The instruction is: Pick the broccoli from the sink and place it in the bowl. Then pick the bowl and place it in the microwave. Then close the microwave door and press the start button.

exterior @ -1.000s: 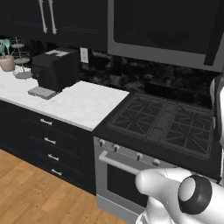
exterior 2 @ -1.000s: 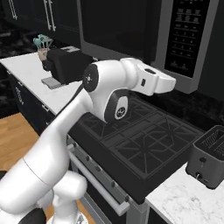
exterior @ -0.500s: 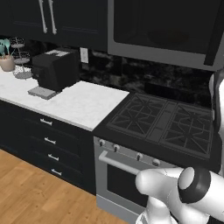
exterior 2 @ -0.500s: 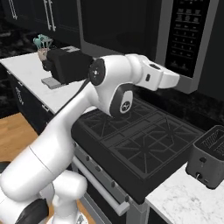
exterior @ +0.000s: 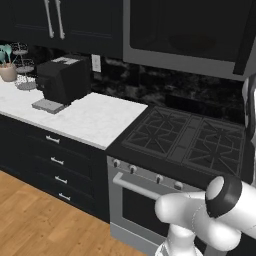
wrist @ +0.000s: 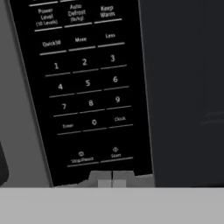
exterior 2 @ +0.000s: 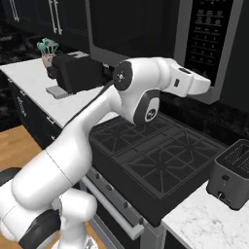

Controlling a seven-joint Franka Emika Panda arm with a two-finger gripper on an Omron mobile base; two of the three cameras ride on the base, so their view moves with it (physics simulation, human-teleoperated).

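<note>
The large built-in microwave (exterior 2: 146, 29), grey-framed with a dark glass front, is seen above the black gas stove (exterior 2: 160, 160) with its dark glass door (exterior 2: 131, 26) closed. The white arm's two-finger gripper (wrist: 111, 180) is held just before the black keypad panel (wrist: 83, 83), fingertips pressed together, closed on nothing. The small start button (wrist: 115, 153) lies just above them. A slight upward correction, then a straight, gentle push, is judged best, so that the neighbouring stop button (wrist: 81, 158) is avoided.
</note>
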